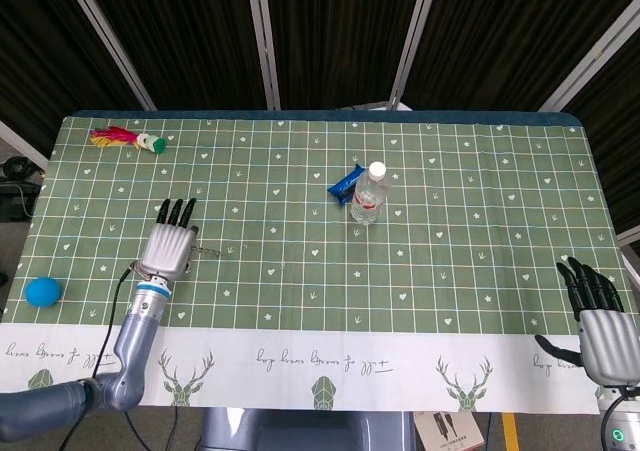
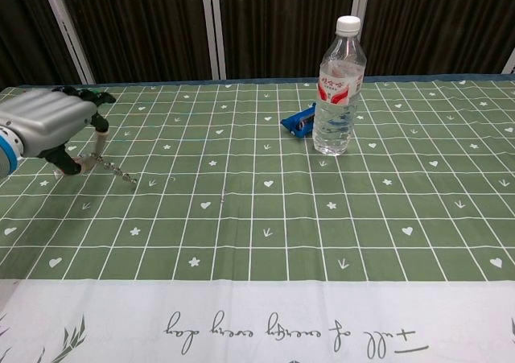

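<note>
My left hand (image 1: 170,249) (image 2: 47,123) hangs over the left part of the green checked tablecloth (image 1: 300,291) and pinches the handle of a metal corkscrew (image 2: 113,169) (image 1: 211,252). The corkscrew's spiral slants down to the right, with its tip at or just above the cloth. My right hand (image 1: 598,319) hovers over the near right corner of the table, fingers spread, holding nothing; only the head view shows it.
A clear water bottle (image 1: 368,195) (image 2: 338,89) stands upright mid-table with a blue packet (image 1: 346,182) (image 2: 299,121) lying just behind it. A feathered shuttlecock (image 1: 125,138) (image 2: 60,97) lies at the far left corner. A blue ball (image 1: 43,291) sits by the left edge.
</note>
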Available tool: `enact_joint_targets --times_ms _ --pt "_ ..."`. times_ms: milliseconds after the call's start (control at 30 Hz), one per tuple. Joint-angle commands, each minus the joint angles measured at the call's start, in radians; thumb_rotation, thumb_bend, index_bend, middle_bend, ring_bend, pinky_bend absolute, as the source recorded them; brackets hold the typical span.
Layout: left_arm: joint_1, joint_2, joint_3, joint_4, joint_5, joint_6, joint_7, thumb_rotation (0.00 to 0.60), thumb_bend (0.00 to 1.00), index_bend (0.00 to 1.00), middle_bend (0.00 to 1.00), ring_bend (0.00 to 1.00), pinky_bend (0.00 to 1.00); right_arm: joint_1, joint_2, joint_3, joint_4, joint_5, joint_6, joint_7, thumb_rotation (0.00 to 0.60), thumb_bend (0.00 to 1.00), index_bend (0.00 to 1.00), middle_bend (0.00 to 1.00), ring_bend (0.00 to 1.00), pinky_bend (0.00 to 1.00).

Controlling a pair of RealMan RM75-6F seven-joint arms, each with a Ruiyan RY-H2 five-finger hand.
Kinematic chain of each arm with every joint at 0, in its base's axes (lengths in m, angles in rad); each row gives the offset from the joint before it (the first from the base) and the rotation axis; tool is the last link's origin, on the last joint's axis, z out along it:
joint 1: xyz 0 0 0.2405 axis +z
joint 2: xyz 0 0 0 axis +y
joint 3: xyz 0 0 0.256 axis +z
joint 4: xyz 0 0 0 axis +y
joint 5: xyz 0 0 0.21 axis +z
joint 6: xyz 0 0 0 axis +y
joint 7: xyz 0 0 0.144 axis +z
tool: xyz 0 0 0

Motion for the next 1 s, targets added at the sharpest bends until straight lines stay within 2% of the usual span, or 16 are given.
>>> enact_joint_targets --times_ms 33,167,300,600,1000 --pt "-0.029 0.055 0.028 -0.05 0.079 0.009 0.045 0.6 0.4 0.55 0.0 0.0 0.0 0.0 0.0 -0.001 0.0 0.0 -0.001 -0.002 0.6 0.0 0.05 0.0 0.0 0.09" --pt "-0.065 0.086 0.058 -0.052 0.197 0.013 0.092 0.6 0.4 0.55 0.0 0.0 0.0 0.001 -0.001 0.0 -0.001 -0.001 -0.002 -0.003 0.6 0.0 0.05 0.0 0.0 0.09" --pt "-0.094 0.088 0.07 -0.056 0.265 0.004 0.114 0.6 0.4 0.55 0.0 0.0 0.0 0.001 -0.001 0.0 0.001 0.0 -0.002 0.0 0.6 0.0 0.05 0.0 0.0 0.09" --pt "-0.125 0.043 0.063 -0.056 0.29 -0.014 0.158 0.6 0.4 0.56 0.0 0.0 0.0 0.001 0.002 0.001 -0.001 0.003 -0.004 0.008 0.6 0.0 0.05 0.0 0.0 0.09" --pt "-0.152 -0.007 0.044 -0.042 0.251 -0.041 0.226 0.6 0.4 0.57 0.0 0.0 0.0 0.002 0.003 -0.002 0.002 -0.011 0.001 0.011 0.6 0.0 0.05 0.0 0.0 0.09"
